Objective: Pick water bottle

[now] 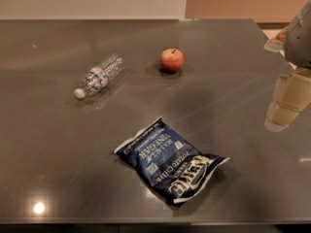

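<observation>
Well left of the gripper (286, 101), which is open, the water bottle (99, 75) is laid diagonally, cap near-left.

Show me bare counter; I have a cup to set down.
Bare: front-left corner below the water bottle, back strip behind the apple, and the stretch between potato chip bag and the claw at the right edge. Crowded: the middle, among those three.

the gripper (285, 106) hangs at the view's far right edge.
</observation>
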{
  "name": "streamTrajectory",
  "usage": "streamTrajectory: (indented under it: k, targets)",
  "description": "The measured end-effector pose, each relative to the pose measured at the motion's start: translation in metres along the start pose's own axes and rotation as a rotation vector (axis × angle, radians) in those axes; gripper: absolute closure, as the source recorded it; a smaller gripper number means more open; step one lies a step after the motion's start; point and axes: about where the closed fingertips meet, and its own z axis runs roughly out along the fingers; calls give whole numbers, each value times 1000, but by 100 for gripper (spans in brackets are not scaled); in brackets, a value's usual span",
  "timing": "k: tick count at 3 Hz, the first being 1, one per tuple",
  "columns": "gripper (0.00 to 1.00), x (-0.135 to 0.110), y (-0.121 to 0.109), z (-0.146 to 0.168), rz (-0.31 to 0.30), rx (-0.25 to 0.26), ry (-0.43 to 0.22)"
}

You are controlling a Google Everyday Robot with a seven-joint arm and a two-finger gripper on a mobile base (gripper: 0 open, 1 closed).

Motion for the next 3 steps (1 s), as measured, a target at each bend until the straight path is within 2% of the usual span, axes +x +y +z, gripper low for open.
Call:
streamTrajectory:
  k: [2,3]
  targets:
    - [0,0,0,0,-1,0,0]
    - [0,-33,-22,11,-102,-4,-39]
